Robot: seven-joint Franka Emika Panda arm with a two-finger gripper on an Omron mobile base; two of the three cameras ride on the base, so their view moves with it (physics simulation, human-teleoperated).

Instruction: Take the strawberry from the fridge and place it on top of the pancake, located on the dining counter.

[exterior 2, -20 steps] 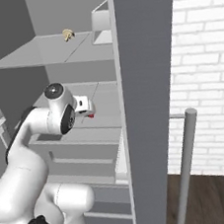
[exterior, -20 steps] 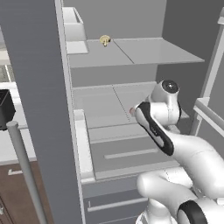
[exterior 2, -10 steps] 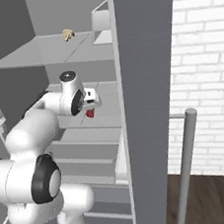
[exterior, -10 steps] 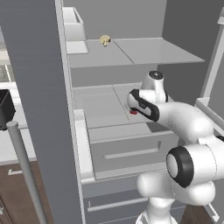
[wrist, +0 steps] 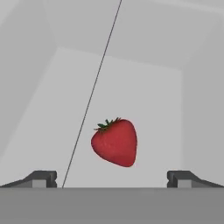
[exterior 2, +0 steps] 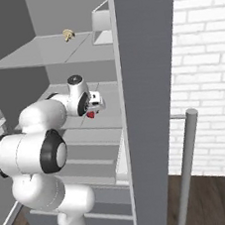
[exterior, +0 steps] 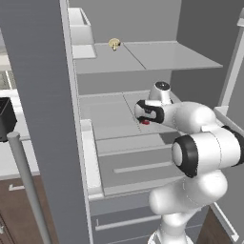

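The strawberry [wrist: 114,142] is a small red fruit with a green cap, lying on the middle shelf [exterior: 107,114] of the open grey fridge [exterior: 43,119]. It shows as a red speck [exterior: 145,122] just under the hand, and again [exterior 2: 91,114] from the other side. My gripper [wrist: 112,178] is open, its two dark fingertips spread wide to either side of the fruit and just short of it, nothing between them. From the base, the gripper [exterior: 142,114] reaches into the shelf space, directly over the strawberry. The pancake and the dining counter are out of view.
A small tan mushroom-like item [exterior: 114,44] sits on the upper shelf beside a pale door bin [exterior: 80,29]. The open fridge door with its silver bar handle [exterior: 26,181] stands at left; the other handle [exterior 2: 187,165] is at right. Drawers [exterior: 138,167] lie below the shelf.
The arm has swung forward and deeper into the fridge, bringing the hand down to the strawberry on the middle shelf. The jaws have stayed open.
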